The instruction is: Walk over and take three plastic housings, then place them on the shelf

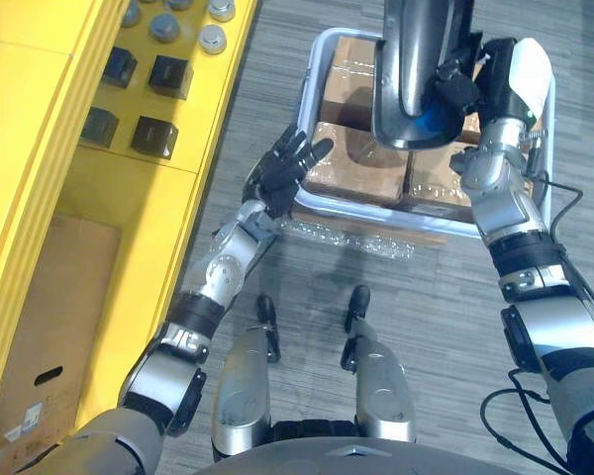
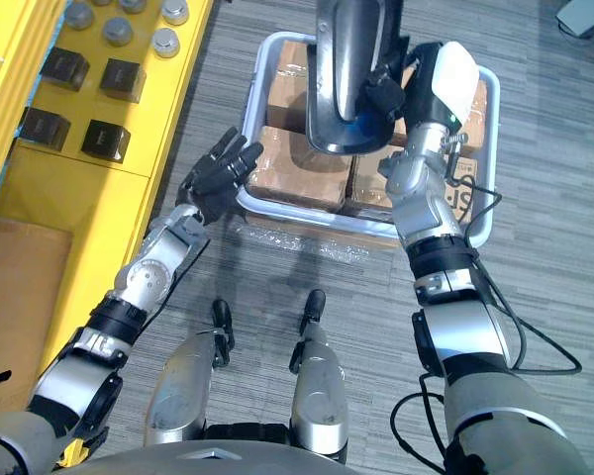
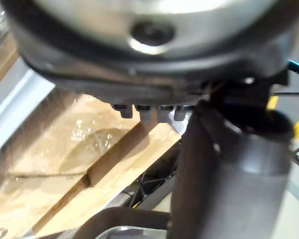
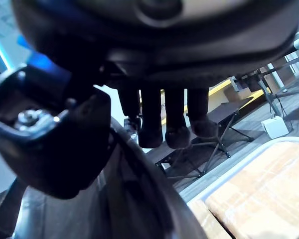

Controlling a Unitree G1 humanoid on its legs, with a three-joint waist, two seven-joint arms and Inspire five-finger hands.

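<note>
A tall, curved dark grey plastic housing [image 1: 414, 69] hangs over a white bin [image 1: 376, 209]. My right hand [image 1: 472, 87], with its white back cover, is shut on the housing's right side. In the right wrist view its fingers [image 4: 164, 124] curl over the housing [image 4: 114, 199]. My left hand [image 1: 285, 170] is open with straight fingers at the bin's near left rim and holds nothing. The left wrist view shows its fingertips [image 3: 148, 113] above a film-wrapped brown box [image 3: 65, 149].
The bin holds several brown boxes [image 2: 297, 168] wrapped in film. A yellow shelf [image 1: 129, 193] runs along the left, carrying black cubes [image 1: 168, 74] and grey round caps [image 1: 213, 40]. A cardboard box [image 1: 49, 327] lies lower left. Crumpled clear film [image 1: 346, 239] lies before the bin.
</note>
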